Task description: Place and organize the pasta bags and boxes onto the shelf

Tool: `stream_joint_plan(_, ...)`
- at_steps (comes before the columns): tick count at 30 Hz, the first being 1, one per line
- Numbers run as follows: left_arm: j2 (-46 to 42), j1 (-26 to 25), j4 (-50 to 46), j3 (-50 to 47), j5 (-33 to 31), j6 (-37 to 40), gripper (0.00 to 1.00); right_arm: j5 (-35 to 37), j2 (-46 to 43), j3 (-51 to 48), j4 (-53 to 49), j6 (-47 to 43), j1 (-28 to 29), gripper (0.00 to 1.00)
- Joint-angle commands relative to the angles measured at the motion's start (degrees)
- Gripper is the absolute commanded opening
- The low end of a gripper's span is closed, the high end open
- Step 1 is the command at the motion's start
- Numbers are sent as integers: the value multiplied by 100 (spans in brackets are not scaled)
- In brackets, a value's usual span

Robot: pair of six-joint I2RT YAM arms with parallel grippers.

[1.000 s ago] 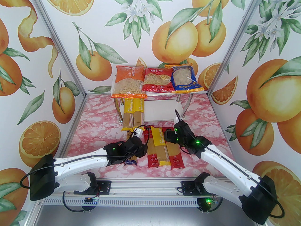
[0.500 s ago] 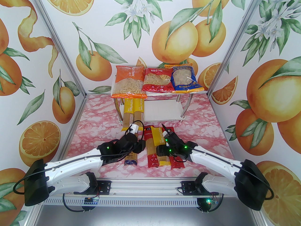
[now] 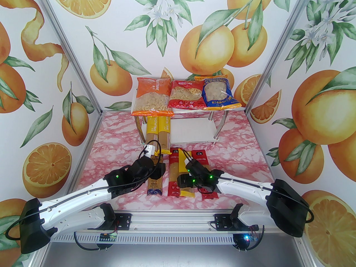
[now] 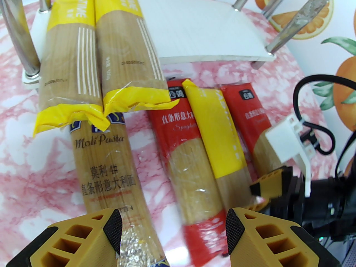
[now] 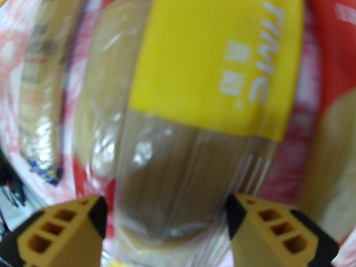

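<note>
Pink marble table point(image 3: 111, 154); right gripper point(image 5: 167, 218) has swung back from the shelf point(image 3: 192, 129), jaws wide, empty, straddling the yellow pack point(image 5: 217, 65) between the red packs point(image 4: 178, 149); left gripper point(image 4: 173, 221) open, empty, near the dark blue pack point(image 4: 111, 171); next pick likely.

We look down from high and well back toward the shelf point(image 3: 192, 131), seen whole. Our left wrist camera faces it from nearby. Our right hangs very close, blurred, over the yellow pack point(image 5: 217, 51) just before the shelf, shared by all views.
</note>
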Motion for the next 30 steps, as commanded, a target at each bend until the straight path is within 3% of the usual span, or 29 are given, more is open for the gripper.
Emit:
stream_joint_plan(1, 80, 22, -35, 19, 6, 155, 66, -362, 233, -16, 390, 280, 189, 76)
stream_joint_plan(5, 225, 28, -69, 79, 119, 251, 66, -332, 187, 34, 363, 297, 224, 76)
stream_joint_plan(8, 358, 1, -146, 169, 204, 374, 66, 568, -394, 136, -468, 183, 68, 81)
stream_joint_plan(11, 529, -177, -281, 341, 96, 531, 66, 851, -1366, 117, -1085, 4, -541, 85)
stream_joint_plan(16, 1249, -892, -519, 904, -199, 652, 72, 1214, -2545, 301, -2001, -466, -1379, 94)
stream_joint_plan(22, 2505, -1577, -684, 1712, -216, 445, 73, 949, -2786, 439, -2222, -807, -2026, 96)
stream_joint_plan(30, 3612, -1675, -815, 2277, 382, 204, 81, 630, -2834, 549, -2025, -1004, -2317, 97)
